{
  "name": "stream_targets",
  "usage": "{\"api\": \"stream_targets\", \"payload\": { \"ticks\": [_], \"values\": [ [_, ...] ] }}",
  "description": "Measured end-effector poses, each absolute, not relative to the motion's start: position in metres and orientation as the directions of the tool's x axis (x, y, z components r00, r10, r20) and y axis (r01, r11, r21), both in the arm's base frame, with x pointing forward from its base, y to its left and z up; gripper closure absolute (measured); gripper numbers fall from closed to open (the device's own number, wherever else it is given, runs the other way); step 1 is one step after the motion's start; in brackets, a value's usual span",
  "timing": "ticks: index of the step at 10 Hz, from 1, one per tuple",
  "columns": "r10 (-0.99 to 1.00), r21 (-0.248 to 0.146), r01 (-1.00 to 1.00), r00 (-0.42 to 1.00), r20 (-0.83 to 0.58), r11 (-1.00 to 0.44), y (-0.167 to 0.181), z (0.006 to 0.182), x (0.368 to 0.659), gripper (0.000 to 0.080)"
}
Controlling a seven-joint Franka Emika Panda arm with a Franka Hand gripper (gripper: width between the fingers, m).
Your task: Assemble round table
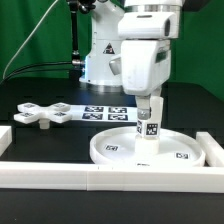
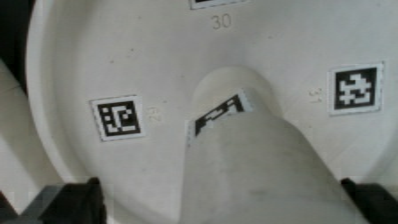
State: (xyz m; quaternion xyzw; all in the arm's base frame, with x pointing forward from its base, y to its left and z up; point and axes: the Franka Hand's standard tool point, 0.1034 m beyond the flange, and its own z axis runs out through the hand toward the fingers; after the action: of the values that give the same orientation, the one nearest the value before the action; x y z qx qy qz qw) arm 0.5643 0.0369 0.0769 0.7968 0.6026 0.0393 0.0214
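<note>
The large round disc (image 1: 120, 152) lies flat on the black table at the front. The short thick post (image 1: 149, 126) stands upright on it, near its middle. My gripper (image 1: 148, 104) hangs straight over the post, its fingers reaching down around the post's top. In the wrist view the post (image 2: 222, 150) fills the space between my two dark fingers (image 2: 68, 205), with the disc (image 2: 107, 60) and its square tags behind it. The gripper (image 2: 217, 205) is open and straddles the post with a thin gap on each side. The four-armed cross piece (image 1: 38, 115) lies apart, toward the exterior view's left.
The marker board (image 1: 104, 112) lies behind the disc. Long white border bars run along the front (image 1: 100, 180) and the exterior view's right (image 1: 214, 150). The arm's white base (image 1: 100, 60) stands at the back.
</note>
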Motion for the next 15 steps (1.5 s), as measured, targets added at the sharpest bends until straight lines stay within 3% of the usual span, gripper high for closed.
{"api": "stream_targets", "payload": {
  "ticks": [2,5,8,11,12,13,15],
  "values": [
    [0.989,0.092,0.985,0.146,0.012,-0.146,0.0371,0.0768,0.5646,0.0151],
    [0.997,0.140,0.988,-0.062,-0.035,0.067,0.0400,0.0789,0.5696,0.0151],
    [0.971,0.127,0.964,-0.226,-0.078,0.234,0.0347,0.0777,0.5683,0.0151],
    [0.969,0.122,0.963,-0.232,-0.081,0.241,0.0349,0.0759,0.5659,0.0153],
    [0.972,0.120,0.966,-0.222,-0.079,0.231,0.0360,0.0755,0.5651,0.0335],
    [0.976,0.112,0.970,-0.206,-0.078,0.214,0.0357,0.0742,0.5629,0.0387],
    [0.982,0.112,0.977,-0.172,-0.074,0.179,0.0350,0.0739,0.5625,0.0387]
  ]
}}
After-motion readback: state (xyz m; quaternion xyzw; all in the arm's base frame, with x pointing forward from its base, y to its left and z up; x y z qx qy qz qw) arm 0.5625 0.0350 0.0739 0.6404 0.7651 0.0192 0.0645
